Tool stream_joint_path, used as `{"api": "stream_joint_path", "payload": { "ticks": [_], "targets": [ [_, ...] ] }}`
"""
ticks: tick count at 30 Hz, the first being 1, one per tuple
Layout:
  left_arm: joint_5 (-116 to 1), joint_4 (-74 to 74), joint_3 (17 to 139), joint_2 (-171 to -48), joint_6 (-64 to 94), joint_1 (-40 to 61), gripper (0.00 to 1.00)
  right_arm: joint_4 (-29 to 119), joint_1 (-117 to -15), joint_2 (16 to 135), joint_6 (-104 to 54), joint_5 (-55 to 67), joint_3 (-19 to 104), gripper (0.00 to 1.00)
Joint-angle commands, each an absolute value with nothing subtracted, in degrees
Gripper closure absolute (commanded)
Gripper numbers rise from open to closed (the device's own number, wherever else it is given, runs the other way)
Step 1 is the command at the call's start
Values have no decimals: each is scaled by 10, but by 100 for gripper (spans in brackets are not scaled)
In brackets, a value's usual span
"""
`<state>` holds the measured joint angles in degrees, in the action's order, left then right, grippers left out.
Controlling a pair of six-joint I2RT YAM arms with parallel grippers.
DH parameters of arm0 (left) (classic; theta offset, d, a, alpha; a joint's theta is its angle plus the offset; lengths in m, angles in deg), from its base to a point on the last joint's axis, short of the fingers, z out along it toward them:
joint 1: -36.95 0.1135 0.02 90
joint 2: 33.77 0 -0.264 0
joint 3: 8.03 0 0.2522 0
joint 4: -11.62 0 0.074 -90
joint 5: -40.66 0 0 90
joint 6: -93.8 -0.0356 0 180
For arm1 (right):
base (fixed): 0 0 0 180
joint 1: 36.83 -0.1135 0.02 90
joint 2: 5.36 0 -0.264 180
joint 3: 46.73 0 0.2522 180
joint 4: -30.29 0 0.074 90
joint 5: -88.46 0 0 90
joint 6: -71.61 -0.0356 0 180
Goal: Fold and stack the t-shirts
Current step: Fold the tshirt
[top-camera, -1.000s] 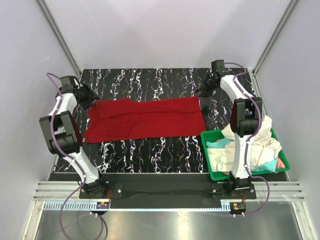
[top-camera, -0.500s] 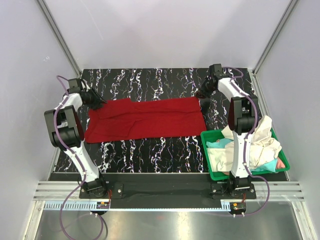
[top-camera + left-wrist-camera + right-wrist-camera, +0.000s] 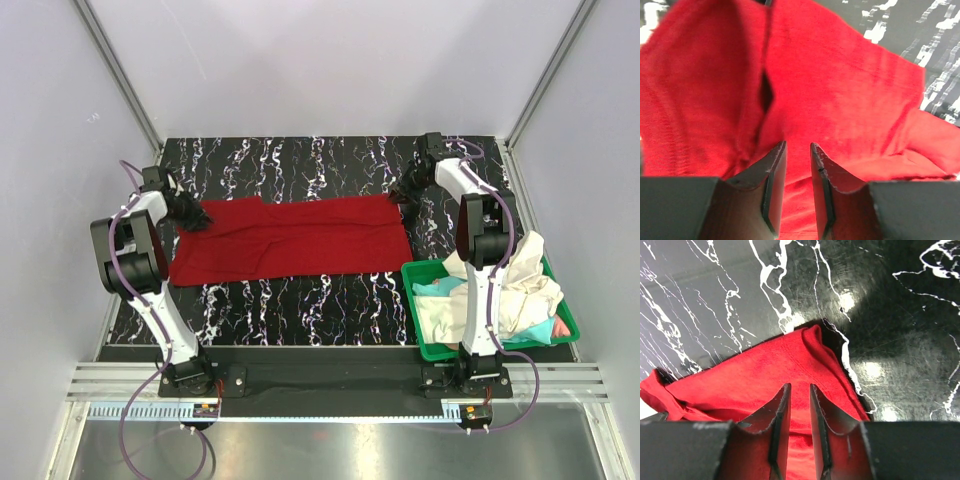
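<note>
The deep red t-shirt (image 3: 300, 235) lies spread flat across the middle of the black marbled table. My left gripper (image 3: 192, 214) is at its far left corner. In the left wrist view the gripper (image 3: 797, 145) has its jaws nearly together on a fold of the red cloth (image 3: 840, 90). My right gripper (image 3: 405, 195) is at the shirt's far right corner. In the right wrist view the gripper (image 3: 799, 386) is pinched narrow on the red hem (image 3: 750, 385). The cream-white t-shirt (image 3: 520, 290), teal t-shirt (image 3: 435, 288) and pinkish t-shirt (image 3: 562, 325) lie heaped in the bin.
The green plastic bin (image 3: 480, 352) stands at the near right, its corner close to the red shirt's near right corner. The right arm's base rises in front of it. Bare marbled table (image 3: 300, 165) runs along the far side, bounded by white walls.
My left gripper has come down onto the shirt's far left corner. My right gripper has shifted slightly down onto the far right corner. The shirt has not moved.
</note>
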<state>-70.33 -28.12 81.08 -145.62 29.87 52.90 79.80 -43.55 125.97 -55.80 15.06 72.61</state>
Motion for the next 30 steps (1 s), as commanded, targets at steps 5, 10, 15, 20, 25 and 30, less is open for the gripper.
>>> {"api": "stream_joint_path", "payload": {
  "ticks": [5,10,15,20,25,30],
  "targets": [
    [-628,-314,834,-1413,265,528,67,840,-444,1240,-544,119,733,73],
    [-609,-283,794,-1325,304,522,59,853,-480,1230,-499,120,801,64],
    [-677,-285,847,-1370,306,522,51,786,-550,1271,-535,202,852,54],
    [-754,-243,856,-1408,323,522,48,722,-605,1364,-586,305,935,57],
    [-836,-216,872,-1414,293,494,60,707,-621,1410,-629,316,983,68],
    [-783,-210,863,-1392,242,413,55,673,-621,1371,-647,311,894,71]
  ]
}}
